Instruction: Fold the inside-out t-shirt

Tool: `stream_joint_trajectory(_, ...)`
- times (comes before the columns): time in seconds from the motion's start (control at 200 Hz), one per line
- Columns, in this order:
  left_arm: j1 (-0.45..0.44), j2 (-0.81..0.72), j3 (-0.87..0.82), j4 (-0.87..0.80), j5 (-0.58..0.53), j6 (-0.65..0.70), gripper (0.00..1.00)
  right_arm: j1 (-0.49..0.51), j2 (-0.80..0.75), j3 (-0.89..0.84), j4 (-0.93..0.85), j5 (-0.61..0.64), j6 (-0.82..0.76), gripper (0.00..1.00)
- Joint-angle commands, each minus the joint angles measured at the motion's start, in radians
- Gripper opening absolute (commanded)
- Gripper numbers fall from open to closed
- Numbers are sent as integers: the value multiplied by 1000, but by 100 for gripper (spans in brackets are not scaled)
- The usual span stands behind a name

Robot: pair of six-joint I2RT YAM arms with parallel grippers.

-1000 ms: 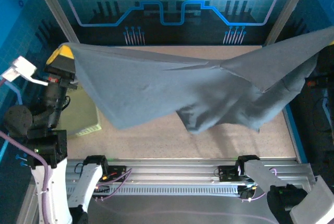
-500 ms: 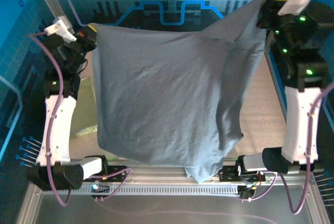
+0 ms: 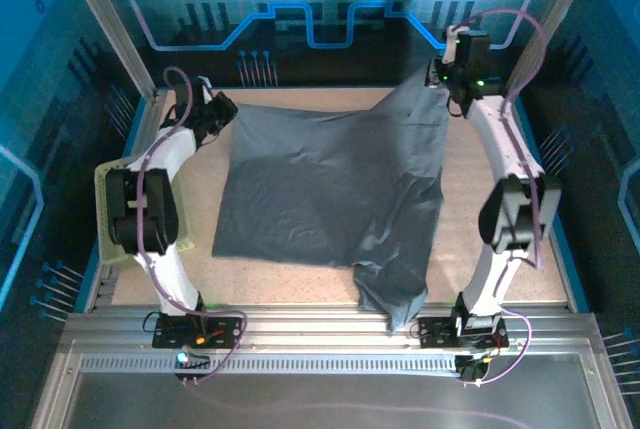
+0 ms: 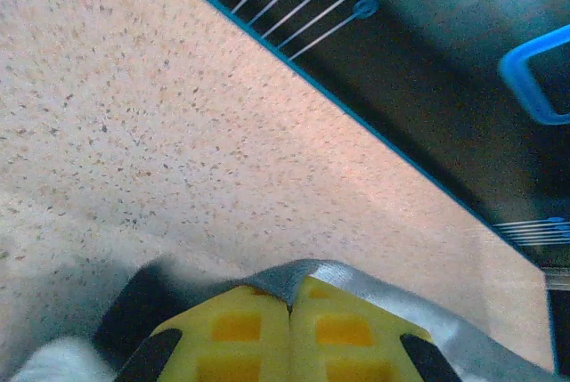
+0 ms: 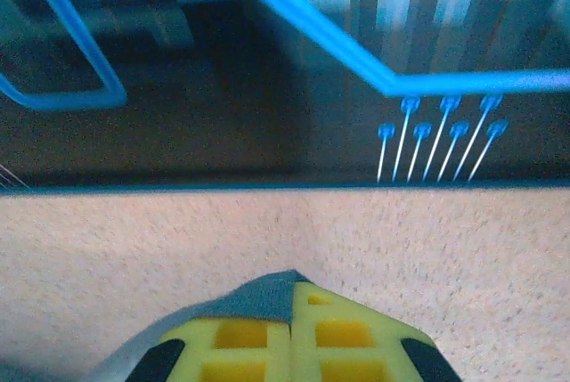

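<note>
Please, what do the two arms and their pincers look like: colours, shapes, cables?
The left arm and right arm have white links, black joints and purple cables. The left pincer and right pincer have yellow fingers with square recesses.

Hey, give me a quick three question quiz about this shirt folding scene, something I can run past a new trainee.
1. True or false: the dark slate-grey fabric t-shirt lies bunched inside the pale yellow-green mesh basket.
2. What is the left hand shut on? A) the t-shirt's far corner B) the basket's rim C) nothing
3. Fill in: the right hand grips the t-shirt's far ___ corner.
Key: 1 false, it lies spread on the speckled beige table; 2 A; 3 right.
</note>
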Motion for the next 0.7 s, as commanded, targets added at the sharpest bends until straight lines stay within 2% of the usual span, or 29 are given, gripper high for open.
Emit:
stream_joint_trajectory(0.0, -8, 75, 126, 24, 31, -10, 0, 10, 113, 166, 0, 32, 19, 0)
stream_joint_trajectory(0.23, -9, 261, 321, -91, 25, 24, 1, 25, 360, 473, -159, 77, -1, 0)
stream_joint_trajectory(0.365, -8, 346, 441, -156, 16, 36, 7, 27, 447, 573, -200, 101, 9, 1)
stream_joint_trajectory(0.42, -7, 379, 493, -185, 12, 38, 15, 25, 469, 610, -207, 102, 11, 13)
stream_joint_trajectory(0.495, -8, 417, 580, -254, -11, 43, 44, 25, 500, 664, -231, 121, 14, 49)
stream_joint_trajectory(0.545, -4, 436, 647, -339, -58, 41, 62, 25, 519, 715, -258, 141, 15, 63)
stream_joint_trajectory(0.625, 13, 426, 723, -449, -112, 34, 75, 23, 539, 808, -335, 184, 17, 76)
stream_joint_trajectory(0.695, 16, 376, 748, -535, -174, 53, 79, 15, 518, 847, -400, 182, 20, 78)
